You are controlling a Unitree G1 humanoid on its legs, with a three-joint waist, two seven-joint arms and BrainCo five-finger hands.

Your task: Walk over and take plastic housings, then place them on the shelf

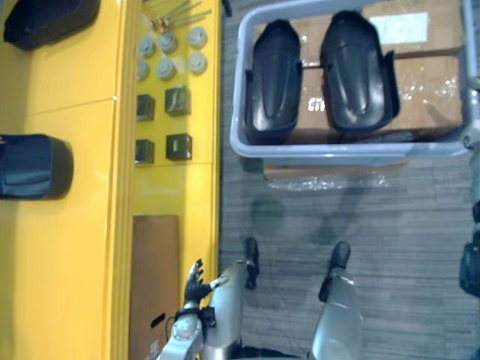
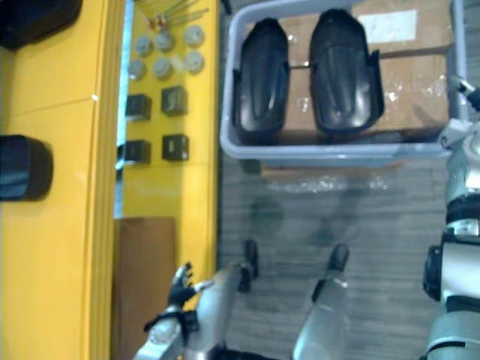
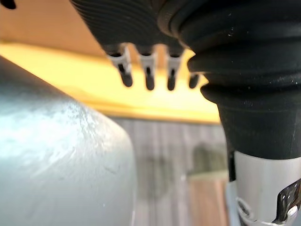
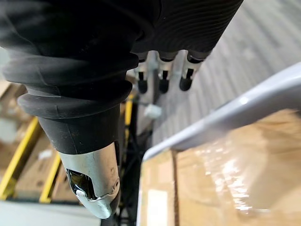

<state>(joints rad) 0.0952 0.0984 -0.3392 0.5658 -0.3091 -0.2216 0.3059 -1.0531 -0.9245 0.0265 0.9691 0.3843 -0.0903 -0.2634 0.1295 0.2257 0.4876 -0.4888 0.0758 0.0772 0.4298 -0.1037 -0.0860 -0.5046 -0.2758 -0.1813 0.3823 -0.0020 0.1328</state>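
Two black plastic housings [image 1: 274,82] [image 1: 358,71] stand side by side in a grey bin [image 1: 345,148] ahead of me. Two more black housings [image 1: 30,166] [image 1: 45,19] lie on the yellow shelf [image 1: 67,247] on my left. My left hand [image 1: 196,283] hangs low beside the shelf's edge; in its wrist view its fingers [image 3: 148,70] are straight and hold nothing. My right hand [image 4: 163,70] hangs past the bin's right end with relaxed, empty fingers, above the bin's rim [image 4: 235,113].
Taped cardboard boxes [image 1: 427,82] lie inside the bin under the housings. Small grey round parts [image 1: 169,52] and dark square blocks [image 1: 178,101] sit on a lower yellow level. A brown cardboard sheet [image 1: 154,277] lies near my left hand. Grey carpet [image 1: 375,247] separates me from the bin.
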